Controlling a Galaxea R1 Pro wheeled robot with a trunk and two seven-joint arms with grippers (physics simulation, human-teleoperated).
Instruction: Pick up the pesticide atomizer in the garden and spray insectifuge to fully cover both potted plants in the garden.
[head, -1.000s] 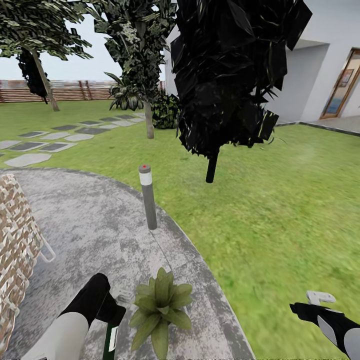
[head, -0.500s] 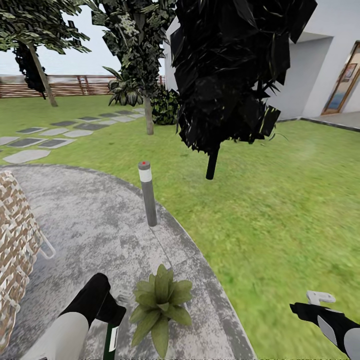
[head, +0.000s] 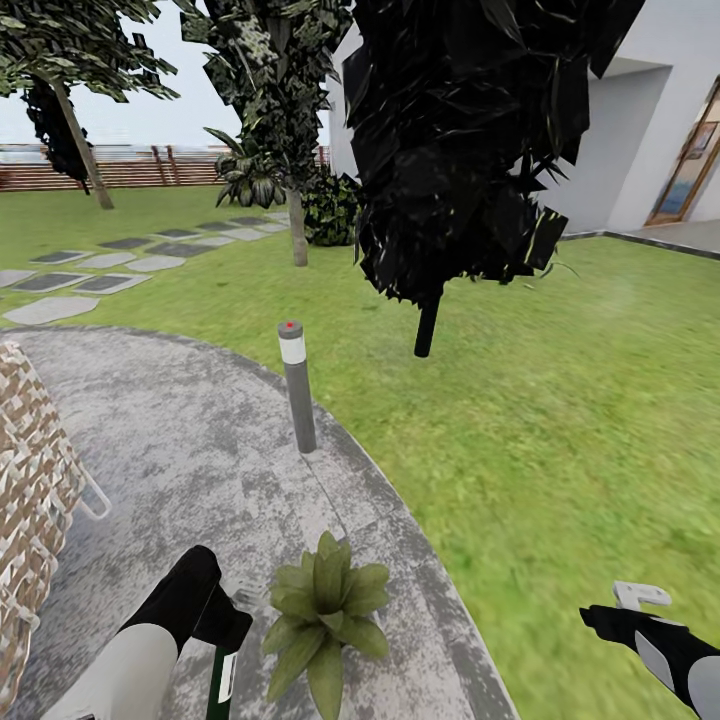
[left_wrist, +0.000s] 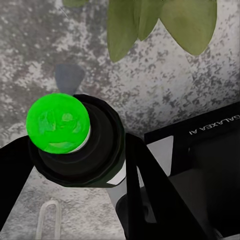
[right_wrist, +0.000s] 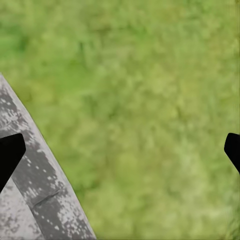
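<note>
One potted plant is being kept beside the pesticide atomizer, pinched in the left gripper jaws, as the view is barely shifting; right gripper jaws spread.

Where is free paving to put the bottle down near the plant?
Bare patio lies between the bollard, the wicker seat and the potted plant. Crowded: the left gripper, holding the atomizer, sits right beside the leaves.

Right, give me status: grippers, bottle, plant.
Left gripper shut on pesticide atomizer, beside potted plant on the patio. Right gripper open, empty, over lawn. Nothing between atomizer and plant.
</note>
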